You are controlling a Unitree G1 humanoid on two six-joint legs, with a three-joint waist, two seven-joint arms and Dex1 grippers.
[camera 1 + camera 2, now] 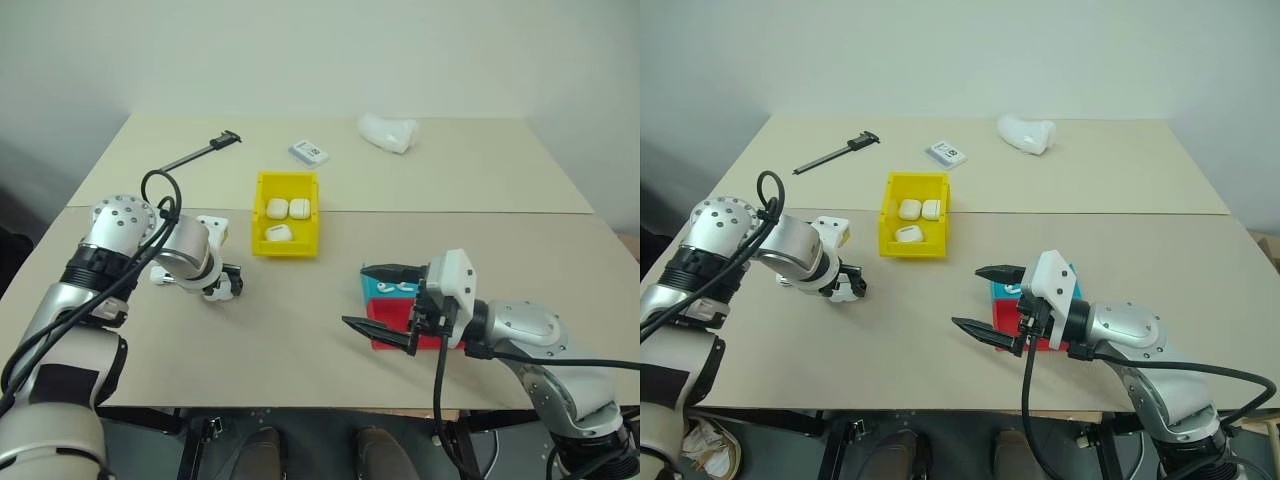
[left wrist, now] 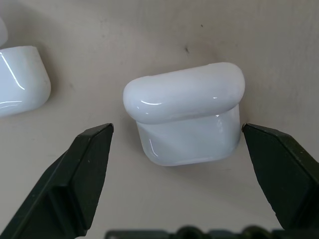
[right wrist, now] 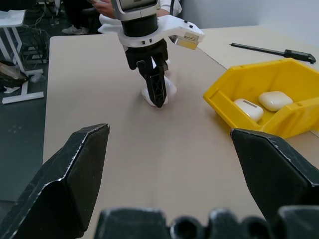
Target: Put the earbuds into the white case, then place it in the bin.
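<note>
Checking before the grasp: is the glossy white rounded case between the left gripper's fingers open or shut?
Open: the glossy white rounded case lies on the table with its lid tipped up.

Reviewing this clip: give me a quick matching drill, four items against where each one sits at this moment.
Items:
1. white case
2. yellow bin
3. right pincer
4. black caliper

Places:
A. holds three closed white cases
B. lying on the far left part of the table
C. on the table between the open fingers of the left pincer
D. open, level, in front of the blue-and-red tray

Pairs: 1-C, 2-A, 3-D, 4-B
</note>
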